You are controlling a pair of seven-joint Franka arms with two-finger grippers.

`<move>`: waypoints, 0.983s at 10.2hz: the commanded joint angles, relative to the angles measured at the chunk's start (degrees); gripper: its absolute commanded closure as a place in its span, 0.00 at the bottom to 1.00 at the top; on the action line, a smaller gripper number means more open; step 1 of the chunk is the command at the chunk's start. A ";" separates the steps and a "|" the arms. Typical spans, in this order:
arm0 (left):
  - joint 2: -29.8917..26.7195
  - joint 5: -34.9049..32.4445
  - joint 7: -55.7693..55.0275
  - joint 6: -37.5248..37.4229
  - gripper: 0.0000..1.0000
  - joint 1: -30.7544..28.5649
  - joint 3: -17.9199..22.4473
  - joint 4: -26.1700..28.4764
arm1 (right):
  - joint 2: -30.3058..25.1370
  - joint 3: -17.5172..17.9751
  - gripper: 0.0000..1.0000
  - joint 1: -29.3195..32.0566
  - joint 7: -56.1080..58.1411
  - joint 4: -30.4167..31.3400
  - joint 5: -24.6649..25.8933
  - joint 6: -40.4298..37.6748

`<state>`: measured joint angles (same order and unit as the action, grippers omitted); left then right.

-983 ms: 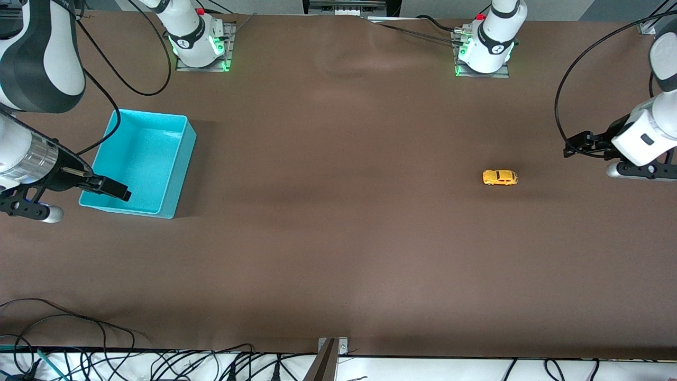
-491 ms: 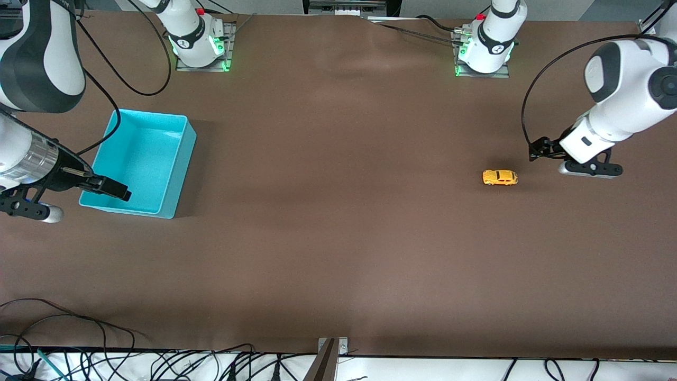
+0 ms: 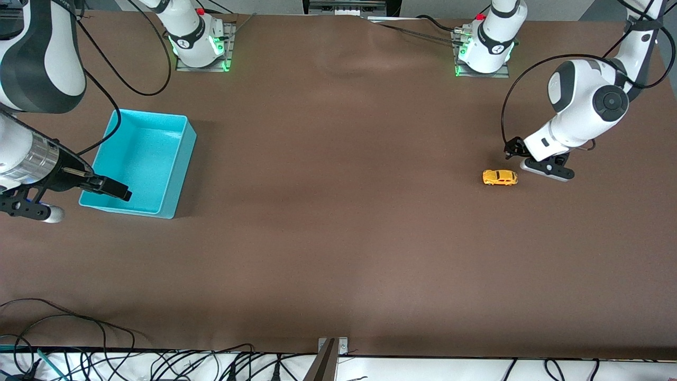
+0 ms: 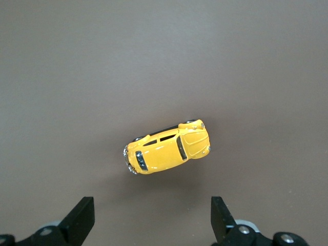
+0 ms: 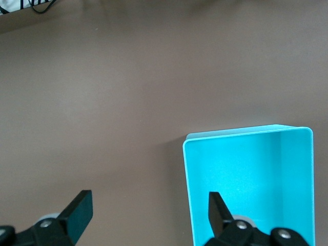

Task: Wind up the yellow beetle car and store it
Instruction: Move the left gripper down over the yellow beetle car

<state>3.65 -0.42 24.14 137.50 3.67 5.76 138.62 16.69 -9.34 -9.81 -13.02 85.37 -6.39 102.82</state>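
The yellow beetle car stands on its wheels on the brown surface, toward the left arm's end, well apart from every edge. The left tool hovers just beside the car, over the surface, fingers spread wide and empty; in the left wrist view the car lies ahead of the two fingertips. The turquoise bin stands open near the right arm's end. The right tool waits over the bin's rim, fingers spread and empty.

Right wrist view's edge crops the turquoise bin.
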 commanded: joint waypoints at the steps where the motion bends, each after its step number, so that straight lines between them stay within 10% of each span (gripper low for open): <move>1: 3.01 1.04 15.25 1.80 0.00 0.29 0.21 -0.45 | 0.19 0.20 0.00 0.23 0.10 -0.91 -0.02 -0.96; 10: 12.52 0.60 60.22 13.41 0.00 1.61 0.30 -1.07 | -0.08 0.11 0.00 0.41 0.10 -0.91 -0.02 -0.96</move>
<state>15.17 -0.43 80.31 149.96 4.89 5.77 138.47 16.68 -9.37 -9.77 -13.02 85.37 -6.39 102.82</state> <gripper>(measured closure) 0.000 0.000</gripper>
